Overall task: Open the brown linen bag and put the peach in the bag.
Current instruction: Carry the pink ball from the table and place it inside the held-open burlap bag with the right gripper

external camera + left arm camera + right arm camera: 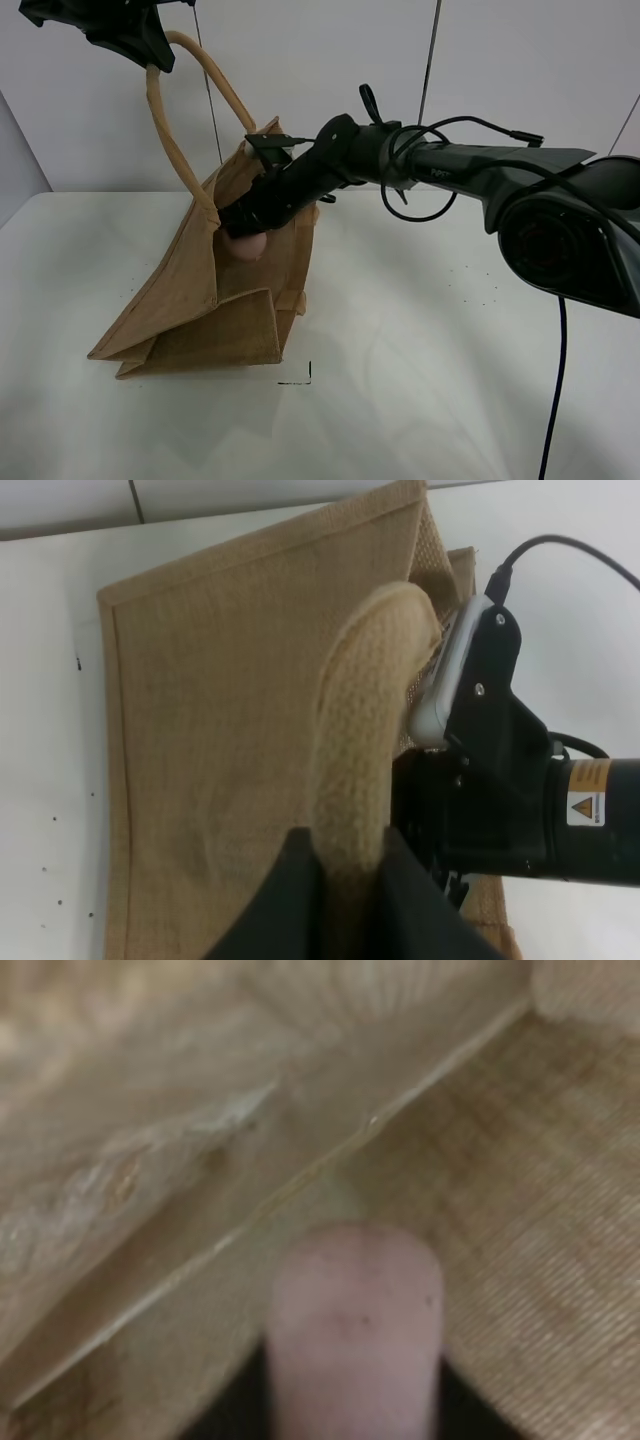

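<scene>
The brown linen bag [215, 300] stands tilted on the white table, its mouth pulled open. My left gripper [150, 50] is shut on the bag's beige loop handle [165, 130] and holds it high at the top left; the left wrist view shows the handle [355, 760] pinched between the dark fingers. My right gripper [240, 225] reaches into the bag's mouth and is shut on the pink peach [246, 246]. In the right wrist view the peach [355, 1330] sits between the fingers, inside the bag, above the bag's inner wall [520, 1190].
The right arm [440, 165] stretches across the table from the right, with a black cable [555, 390] hanging beside it. A small black corner mark [300, 378] lies on the table in front of the bag. White table surface [450, 350] surrounds the bag.
</scene>
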{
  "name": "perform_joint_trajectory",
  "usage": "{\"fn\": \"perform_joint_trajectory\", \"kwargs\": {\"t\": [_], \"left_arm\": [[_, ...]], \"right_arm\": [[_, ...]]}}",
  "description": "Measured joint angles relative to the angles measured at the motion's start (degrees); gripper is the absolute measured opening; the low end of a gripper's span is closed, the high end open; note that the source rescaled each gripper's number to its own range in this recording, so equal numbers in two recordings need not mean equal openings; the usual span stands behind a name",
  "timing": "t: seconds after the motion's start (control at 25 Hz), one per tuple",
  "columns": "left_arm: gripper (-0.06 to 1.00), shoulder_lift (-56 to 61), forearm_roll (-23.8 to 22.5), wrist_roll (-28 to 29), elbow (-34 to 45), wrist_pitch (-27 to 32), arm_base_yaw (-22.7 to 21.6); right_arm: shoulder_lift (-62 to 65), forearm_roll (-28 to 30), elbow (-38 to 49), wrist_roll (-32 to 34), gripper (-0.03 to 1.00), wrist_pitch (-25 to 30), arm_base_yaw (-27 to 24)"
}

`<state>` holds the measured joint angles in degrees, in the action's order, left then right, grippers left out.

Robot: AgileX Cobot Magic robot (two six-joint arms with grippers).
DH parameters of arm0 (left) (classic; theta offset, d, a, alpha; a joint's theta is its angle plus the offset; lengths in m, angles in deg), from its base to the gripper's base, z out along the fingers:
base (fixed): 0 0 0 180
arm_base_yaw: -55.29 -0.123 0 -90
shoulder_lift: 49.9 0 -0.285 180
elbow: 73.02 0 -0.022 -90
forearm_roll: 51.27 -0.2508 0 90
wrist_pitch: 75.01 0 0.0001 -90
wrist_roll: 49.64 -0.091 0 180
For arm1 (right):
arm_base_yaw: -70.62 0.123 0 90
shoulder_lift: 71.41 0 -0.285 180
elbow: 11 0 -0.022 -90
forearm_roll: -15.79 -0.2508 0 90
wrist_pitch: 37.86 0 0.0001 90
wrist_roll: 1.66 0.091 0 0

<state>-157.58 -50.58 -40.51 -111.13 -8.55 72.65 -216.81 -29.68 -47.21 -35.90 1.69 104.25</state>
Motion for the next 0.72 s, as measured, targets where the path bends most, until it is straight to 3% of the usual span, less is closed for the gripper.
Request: {"fn": "perform_joint_trajectory", "kwargs": {"t": [0.08,0.2,0.36,0.72], "left_arm": [[0.00,0.00,0.00,0.00,0.00,0.00,0.00],[0.00,0.00,0.00,0.00,0.00,0.00,0.00],[0.00,0.00,0.00,0.00,0.00,-0.05,0.00],[0.00,0.00,0.00,0.00,0.00,-0.09,0.00]], "right_arm": [[0.00,0.32,0.01,0.00,0.76,0.14,0.00],[0.07,1.11,-0.06,0.21,0.95,1.29,0.00],[1.84,6.93,-0.06,4.79,0.99,4.44,0.00],[10.30,31.89,-0.06,25.63,1.00,19.03,-0.30]]}}
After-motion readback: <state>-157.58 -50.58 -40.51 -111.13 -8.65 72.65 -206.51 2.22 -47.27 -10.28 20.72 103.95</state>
